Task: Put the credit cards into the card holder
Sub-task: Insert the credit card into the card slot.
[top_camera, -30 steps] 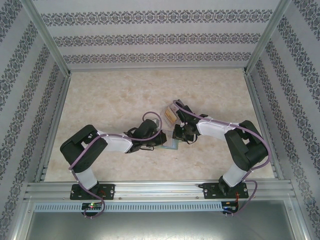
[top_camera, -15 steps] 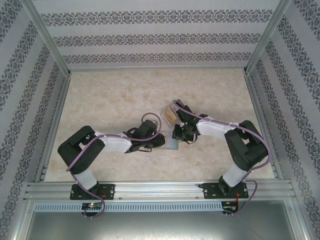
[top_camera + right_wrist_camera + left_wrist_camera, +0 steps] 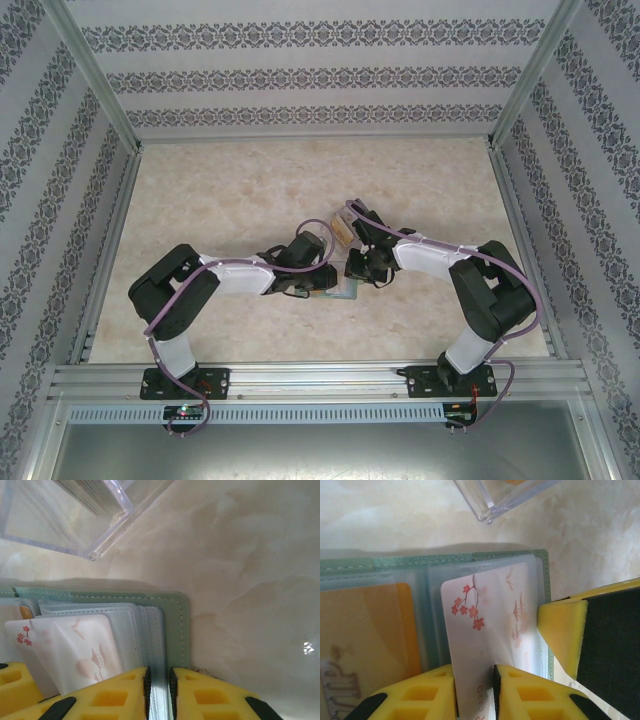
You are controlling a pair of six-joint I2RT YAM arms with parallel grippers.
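The grey-green card holder (image 3: pixel 445 560) lies open on the table, its clear sleeves facing up. An orange credit card (image 3: pixel 365 630) sits in the left sleeve. A white credit card with red blossoms (image 3: pixel 490 610) is part way into the right sleeve. Its near end runs between the fingers of my left gripper (image 3: pixel 474 680), whose jaws stand a little apart around it. My right gripper (image 3: pixel 159 680) is shut on the stack of clear sleeves at the card holder's (image 3: pixel 175 625) right edge. In the top view both grippers meet over the holder (image 3: pixel 343 290).
A clear plastic box (image 3: pixel 342 230) holding more cards stands just beyond the holder, close to both wrists. My right gripper's yellow finger (image 3: pixel 562 630) sits right beside the white card. Patterned walls and metal rails enclose the marble table (image 3: pixel 220 200).
My left gripper's jaws have parted a little around the white card. The left arm has shifted slightly toward the holder. The right arm has held still.
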